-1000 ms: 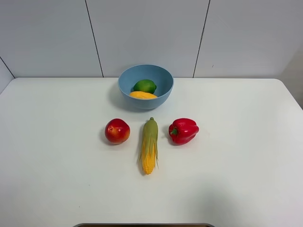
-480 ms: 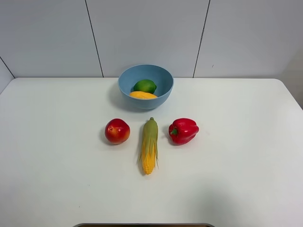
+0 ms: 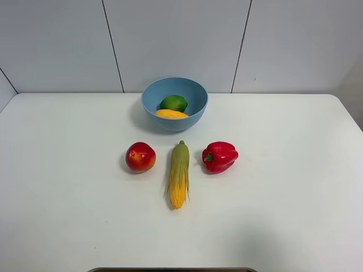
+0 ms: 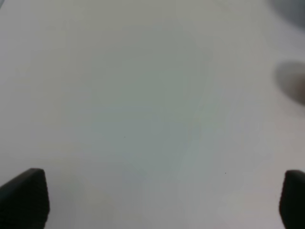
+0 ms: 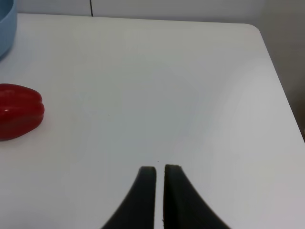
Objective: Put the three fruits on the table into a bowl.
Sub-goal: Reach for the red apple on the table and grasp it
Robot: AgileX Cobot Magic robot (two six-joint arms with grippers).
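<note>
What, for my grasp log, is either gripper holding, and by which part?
Nothing is held. The left gripper is open above the table; the right gripper is shut with nothing between its fingers.

Table (image 3: 295, 187) layout: the bowl (image 3: 193, 116) stands rear centre, holding the mango (image 3: 171, 114) before the small round fruit (image 3: 173, 103). In front, left to right: apple (image 3: 140, 157), corn cob (image 3: 180, 173), bell pepper (image 3: 219, 156).

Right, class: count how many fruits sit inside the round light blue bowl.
2: a small round green fruit at the back of the bowl, a yellow-orange oblong mango in front of it. Anything beneath them would be hidden.
</note>
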